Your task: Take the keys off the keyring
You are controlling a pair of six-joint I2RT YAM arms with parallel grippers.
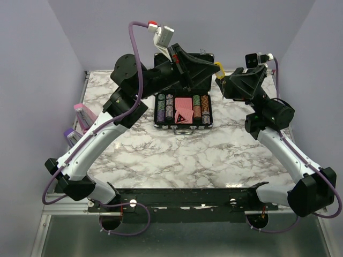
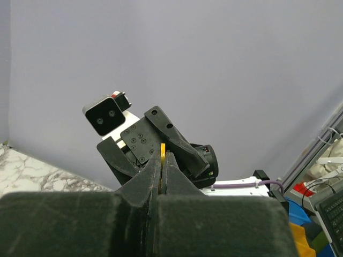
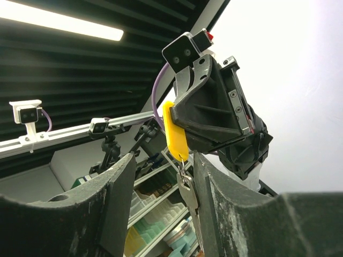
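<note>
Over marble table (image 1: 161,160), far edge: keyring (image 3: 176,134), keys (image 3: 188,197)

From high behind the near edge we look down over the whole table (image 1: 161,160); our two wrist views face each other, close up, tilted upward; both share the yellow keyring (image 3: 175,131) between them.

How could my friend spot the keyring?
Find the open black chip case at the far side of the table. Above its right corner, the left tool pinches the keyring. It's the only bright yellow thing there, with tiny silver keys dangling.
</note>
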